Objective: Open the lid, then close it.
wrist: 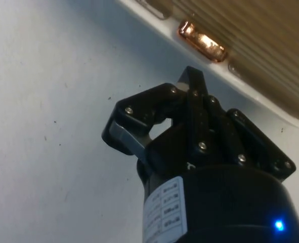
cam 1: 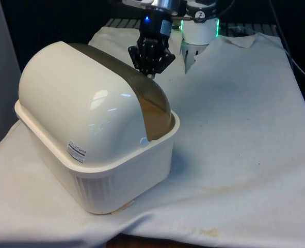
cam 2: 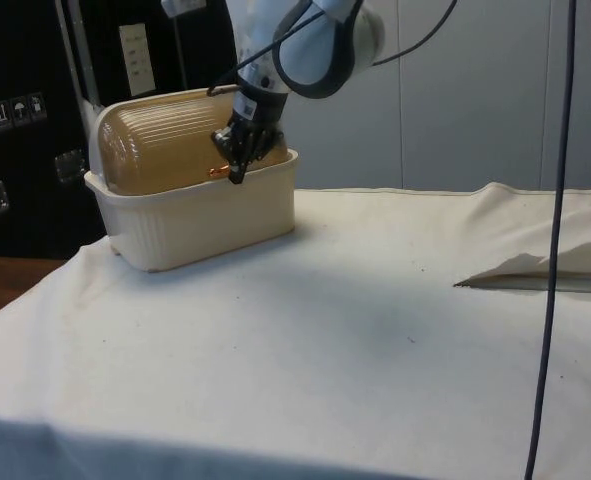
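Note:
A cream bread box [cam 1: 121, 175] [cam 2: 205, 215] stands on the front view's left, its back turned to that camera. Its ribbed, see-through brown roll lid [cam 1: 152, 103] [cam 2: 165, 145] [wrist: 270, 45] is down over the box's front. A small amber handle [cam 2: 218, 171] [wrist: 202, 41] sits at the lid's lower edge, just above the cream rim. My black gripper [cam 1: 151, 72] [cam 2: 237, 175] [wrist: 191, 78] hangs right beside that handle, with its fingers shut together and nothing between them. In the wrist view the fingertips end a little short of the handle.
The white cloth [cam 1: 235, 129] covers the table, with open room to the front view's right. A raised fold in the cloth [cam 2: 535, 275] lies at the side view's right. A dark cable [cam 2: 555, 250] hangs down there. The robot's base [cam 1: 199, 28] stands behind the box.

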{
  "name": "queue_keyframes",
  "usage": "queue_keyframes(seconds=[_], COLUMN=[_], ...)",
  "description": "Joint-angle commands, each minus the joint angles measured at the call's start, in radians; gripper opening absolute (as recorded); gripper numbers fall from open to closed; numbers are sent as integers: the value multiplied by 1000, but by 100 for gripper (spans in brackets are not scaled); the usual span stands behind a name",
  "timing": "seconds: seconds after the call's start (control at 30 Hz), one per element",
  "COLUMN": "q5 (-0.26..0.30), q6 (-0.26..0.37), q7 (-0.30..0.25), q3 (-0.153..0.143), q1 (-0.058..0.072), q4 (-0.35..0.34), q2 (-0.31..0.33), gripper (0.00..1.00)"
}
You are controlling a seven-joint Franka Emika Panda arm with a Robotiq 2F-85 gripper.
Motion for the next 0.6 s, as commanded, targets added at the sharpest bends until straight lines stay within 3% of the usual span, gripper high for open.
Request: queue_keyframes(seconds=[0.0, 0.03, 0.3, 0.33, 0.37, 0.57], q5=[0, -10, -8, 0, -8, -10], q6=[0, 4, -1, -2, -2, -7], q7=[3, 19, 45, 31, 48, 65], q3=[0, -32, -30, -1, -30, -38], q1=[0, 18, 15, 0, 15, 17], q4=[5, 20, 54, 39, 57, 69], q2=[3, 23, 46, 28, 48, 47], gripper=[0, 0, 0, 0, 0, 0])
